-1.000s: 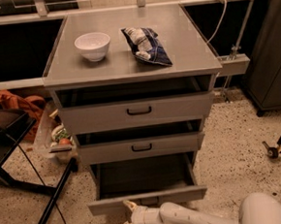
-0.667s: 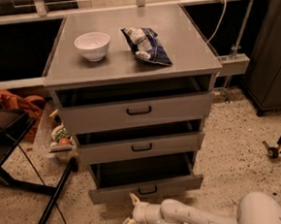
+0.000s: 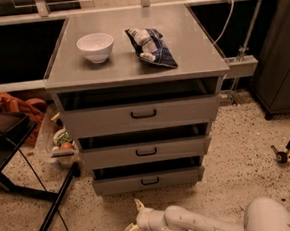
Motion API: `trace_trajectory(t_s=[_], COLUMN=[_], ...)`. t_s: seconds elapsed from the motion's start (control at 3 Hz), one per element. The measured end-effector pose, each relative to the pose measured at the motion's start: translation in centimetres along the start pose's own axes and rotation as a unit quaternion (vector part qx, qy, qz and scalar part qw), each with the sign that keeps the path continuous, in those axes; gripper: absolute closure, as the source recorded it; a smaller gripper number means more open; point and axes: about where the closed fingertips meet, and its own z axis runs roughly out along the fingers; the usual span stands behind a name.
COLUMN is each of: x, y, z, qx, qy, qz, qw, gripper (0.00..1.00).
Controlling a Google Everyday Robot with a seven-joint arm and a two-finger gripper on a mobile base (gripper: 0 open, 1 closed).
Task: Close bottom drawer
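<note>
- Currently your gripper [image 3: 130,219] hovers low, fingers [image 3: 138,205] spread, holding nothing.
- Just beyond them lies the bottom drawer [image 3: 149,181], panel crosswise, slightly proud; push straight in.

gripper [image 3: 134,219]: low down, fingers spread apart, one tip pointing up, the other down-left.
arm [image 3: 204,226]: white, lying almost level, trailing off right of the gripper.

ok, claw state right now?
The claw: open, holding nothing, low over the floor in front of the bottom drawer, apart from it.
</note>
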Motion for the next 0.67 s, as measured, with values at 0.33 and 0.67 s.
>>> trace_trajectory(t_s=[0.33,0.67], x=[0.0,0.2], y=[0.0,-2.3], z=[0.0,1.5], qx=[0.000,0.001], qy=[0.000,-0.003], qz=[0.000,-0.004], qw=[1.0000,1.0000], gripper=[0.19,0.42])
